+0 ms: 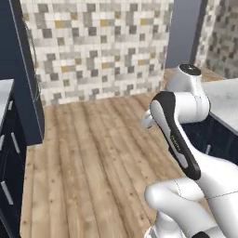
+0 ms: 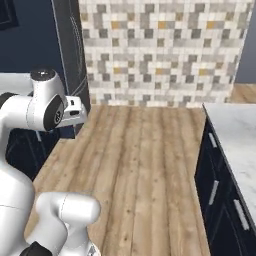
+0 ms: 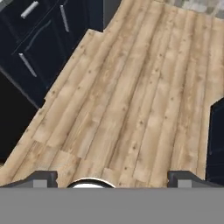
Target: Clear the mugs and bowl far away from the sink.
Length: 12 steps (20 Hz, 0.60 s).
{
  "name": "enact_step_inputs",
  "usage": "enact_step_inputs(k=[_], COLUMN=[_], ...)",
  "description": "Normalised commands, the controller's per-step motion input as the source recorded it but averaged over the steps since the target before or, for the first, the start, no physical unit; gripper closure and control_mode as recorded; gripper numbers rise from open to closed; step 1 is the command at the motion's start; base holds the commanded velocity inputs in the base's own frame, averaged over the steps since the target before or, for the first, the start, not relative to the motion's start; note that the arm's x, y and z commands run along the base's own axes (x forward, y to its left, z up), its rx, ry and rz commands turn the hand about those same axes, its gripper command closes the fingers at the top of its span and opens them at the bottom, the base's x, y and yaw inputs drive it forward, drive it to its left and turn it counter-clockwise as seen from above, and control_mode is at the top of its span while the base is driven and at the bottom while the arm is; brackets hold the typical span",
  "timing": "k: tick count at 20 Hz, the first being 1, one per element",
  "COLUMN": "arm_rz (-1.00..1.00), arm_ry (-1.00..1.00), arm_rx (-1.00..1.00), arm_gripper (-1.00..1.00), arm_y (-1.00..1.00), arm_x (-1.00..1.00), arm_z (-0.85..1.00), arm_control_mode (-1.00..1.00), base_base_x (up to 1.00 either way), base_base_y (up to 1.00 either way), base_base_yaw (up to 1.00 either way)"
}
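On the far left of the left base view, a dark blue cabinet with thin pale handles is seen, and a bit of pale counter sits on top of it. Next to it, a wide wooden floor is laid out in long light brown planks. Behind the floor, a wall of small grey, white and yellow tiles is seen. The white arm with its dark joints is bent in the lower right of this view, and a grey-white counter is seen past it.

In the right base view, the white arm is seen on the left, in front of a dark blue wall. The same tiled wall is at the back and the same wooden floor is in the middle. On the right, a pale marble counter is set on dark blue drawers with pale handles.

In the hand view, dark blue cabinet doors are seen at the upper left, and the plank floor is spread below the hand. The two fingertips of the gripper are held wide apart, with nothing between them.

The mugs, the bowl and the sink cannot be placed from these pictures.
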Motion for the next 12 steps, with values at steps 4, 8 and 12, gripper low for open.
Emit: enact_step_inputs(k=[4,8,12], arm_rz=[0.0,0.0,0.0], arm_ry=[0.0,0.0,0.0], arm_rx=[0.0,0.0,0.0], arm_gripper=[-1.0,-1.0,-1.0], arm_y=[0.0,0.0,0.0], arm_x=[0.0,0.0,0.0], arm_z=[0.0,0.0,0.0], arm_control_mode=[1.0,1.0,1.0], base_base_x=[-0.01,0.0,0.0], base_base_y=[0.0,0.0,0.0], base_base_yaw=[0.94,0.92,0.89])
